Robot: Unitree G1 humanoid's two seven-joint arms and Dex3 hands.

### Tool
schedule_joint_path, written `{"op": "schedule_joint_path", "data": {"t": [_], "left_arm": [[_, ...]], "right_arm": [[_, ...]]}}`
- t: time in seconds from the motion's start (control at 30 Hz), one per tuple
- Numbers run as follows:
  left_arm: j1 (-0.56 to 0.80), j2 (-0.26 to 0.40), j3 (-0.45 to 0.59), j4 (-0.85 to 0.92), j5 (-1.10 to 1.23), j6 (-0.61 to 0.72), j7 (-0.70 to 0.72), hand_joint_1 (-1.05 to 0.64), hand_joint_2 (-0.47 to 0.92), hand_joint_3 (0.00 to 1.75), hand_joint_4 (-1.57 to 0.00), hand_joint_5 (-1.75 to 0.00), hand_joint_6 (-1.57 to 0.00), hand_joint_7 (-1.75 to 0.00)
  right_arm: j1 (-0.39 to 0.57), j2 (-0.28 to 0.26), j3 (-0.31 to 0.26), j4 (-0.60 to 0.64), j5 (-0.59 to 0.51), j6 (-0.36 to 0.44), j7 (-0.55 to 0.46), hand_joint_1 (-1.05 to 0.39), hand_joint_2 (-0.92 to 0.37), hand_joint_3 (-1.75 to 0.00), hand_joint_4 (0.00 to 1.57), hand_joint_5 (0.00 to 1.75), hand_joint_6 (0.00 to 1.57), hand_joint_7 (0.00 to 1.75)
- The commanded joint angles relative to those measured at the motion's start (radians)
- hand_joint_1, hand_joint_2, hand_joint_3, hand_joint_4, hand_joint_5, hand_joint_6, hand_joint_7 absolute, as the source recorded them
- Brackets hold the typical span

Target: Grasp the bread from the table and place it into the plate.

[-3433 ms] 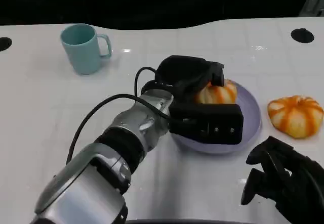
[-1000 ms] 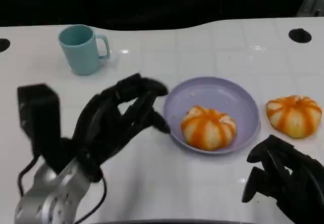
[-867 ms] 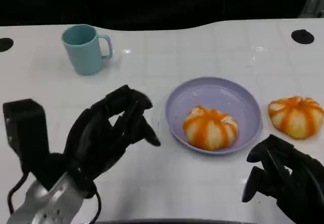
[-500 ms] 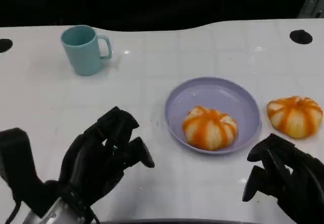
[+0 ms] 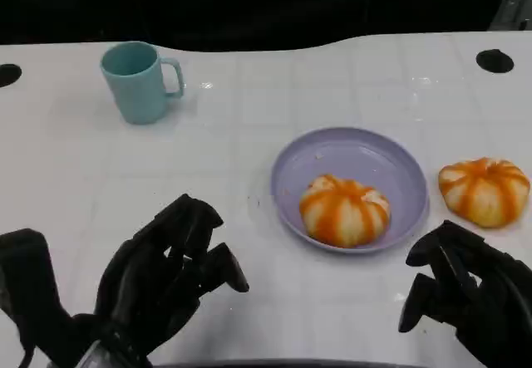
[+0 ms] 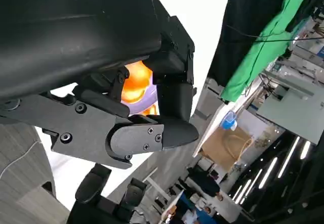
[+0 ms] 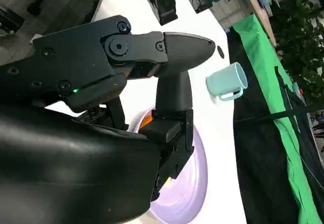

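An orange-striped bread (image 5: pixel 343 210) lies inside the lilac plate (image 5: pixel 357 148), toward its near rim. A second bread of the same kind (image 5: pixel 484 189) sits on the table to the right of the plate. My left hand (image 5: pixel 166 277) hovers low at the near left, well apart from the plate, fingers nearly closed and holding nothing. My right hand (image 5: pixel 461 297) hovers at the near right, below the second bread, also holding nothing. In the left wrist view, the bread (image 6: pixel 135 82) shows between the fingers (image 6: pixel 152 133). The plate (image 7: pixel 187 183) appears past the fingers in the right wrist view.
A teal mug (image 5: pixel 137 80) stands at the far left, and the mug (image 7: pixel 227 81) also appears in the right wrist view. Two black holes (image 5: pixel 495 61) mark the white table near its far corners. The table's far edge meets a dark background.
My left hand has let go of the bread, leaving it in the plate, and pulled back toward the near left. The right hand has stayed still.
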Motion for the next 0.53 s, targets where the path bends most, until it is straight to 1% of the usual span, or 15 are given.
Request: {"op": "schedule_joint_path", "data": {"t": [0.03, 0.17, 0.27, 0.53], "left_arm": [[0.008, 0.018, -0.004, 0.013, -0.001, -0.018, -0.011, -0.56, 0.92, 0.48, -0.84, -1.75, -0.62, -1.75], [0.017, 0.020, -0.011, 0.011, -0.001, -0.025, -0.014, -0.56, 0.92, 0.45, -0.85, -1.75, -0.64, -1.75], [0.018, 0.024, -0.015, 0.006, 0.000, -0.024, -0.010, -0.56, 0.92, 0.47, -0.85, -1.75, -0.63, -1.75], [0.012, 0.025, -0.013, 0.021, -0.001, -0.031, -0.007, -0.56, 0.92, 0.45, -0.86, -1.75, -0.66, -1.75]], "right_arm": [[0.004, -0.009, -0.016, -0.006, 0.010, -0.006, 0.001, -0.44, -0.92, -0.38, 0.62, 1.75, 0.47, 1.61], [0.007, -0.009, -0.014, 0.000, 0.005, -0.025, 0.011, -0.44, -0.92, -0.38, 0.63, 1.75, 0.48, 1.62], [0.005, -0.011, -0.013, 0.008, 0.003, -0.035, 0.018, -0.44, -0.92, -0.40, 0.63, 1.75, 0.48, 1.61], [0.003, -0.008, -0.013, 0.003, 0.004, -0.021, 0.006, -0.44, -0.92, -0.39, 0.63, 1.75, 0.47, 1.62]]}}
